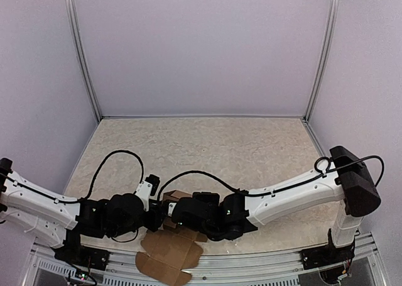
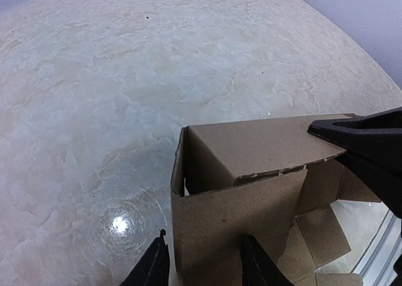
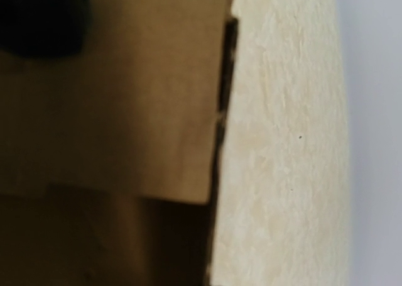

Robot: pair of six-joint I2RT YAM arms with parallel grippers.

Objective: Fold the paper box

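The paper box (image 1: 178, 197) is brown cardboard, partly folded, at the table's near edge between both arms. Its unfolded flaps (image 1: 168, 254) lie flat over the front edge. In the left wrist view two walls stand upright and a top flap (image 2: 264, 144) leans over them. My left gripper (image 2: 204, 268) is open, its fingers (image 2: 155, 267) either side of the near wall's corner (image 2: 226, 223). My right gripper (image 1: 176, 212) reaches in from the right; two black fingers pinch the top flap's end. The right wrist view shows blurred cardboard (image 3: 113, 91) beside the table and a pale wall, no fingers.
The beige marbled table (image 1: 207, 148) stretches behind the box. Pale walls with metal posts (image 1: 85, 60) close in the back and sides. A metal rail (image 1: 251, 261) runs along the front edge. Black cables (image 1: 113, 157) loop over both arms.
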